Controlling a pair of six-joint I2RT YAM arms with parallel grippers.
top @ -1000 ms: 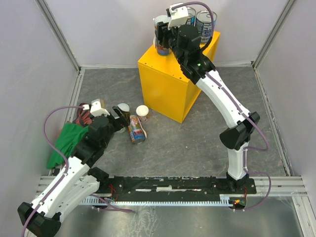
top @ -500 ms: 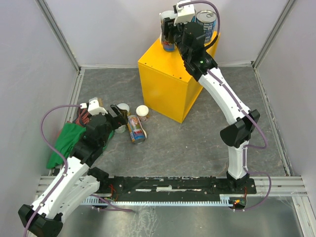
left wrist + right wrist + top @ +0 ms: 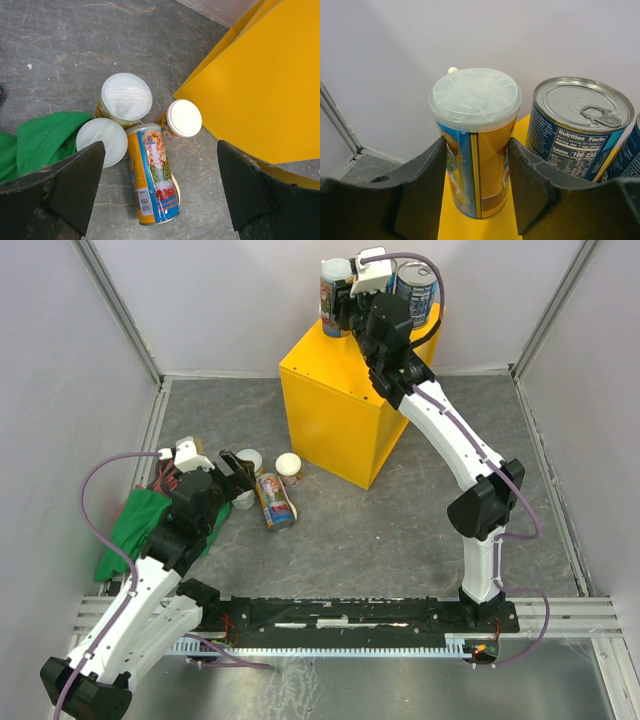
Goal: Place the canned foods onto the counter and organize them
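Standing upright at the far left corner of the yellow worktop [image 3: 335, 410], a tall slim can [image 3: 472, 100] with a clear plastic lid sits between the fingers of the right claw [image 3: 476, 145]. Both fingers press against the can's sides, so the claw is clamped on it, while the can's base rests on the yellow top. Just beside it, along the worktop's far edge, stands a blue-labelled can [image 3: 575, 130] with a silver pull-tab top. A second blue can [image 3: 627, 150] shows only as a sliver at the edge of the right wrist view.

Down on the grey floor [image 3: 75, 50], toward its left edge, the left claw [image 3: 160, 165] hangs with its fingers spread wide apart, gripping nothing. Below it lies the other tall can [image 3: 152, 175], on its side. Three small pale-lidded cans stand upright around that can's upper end. One [image 3: 126, 96] is farthest from the claw. One [image 3: 102, 141] touches the green cloth [image 3: 40, 142]. One [image 3: 184, 118] is just beside the worktop's base.
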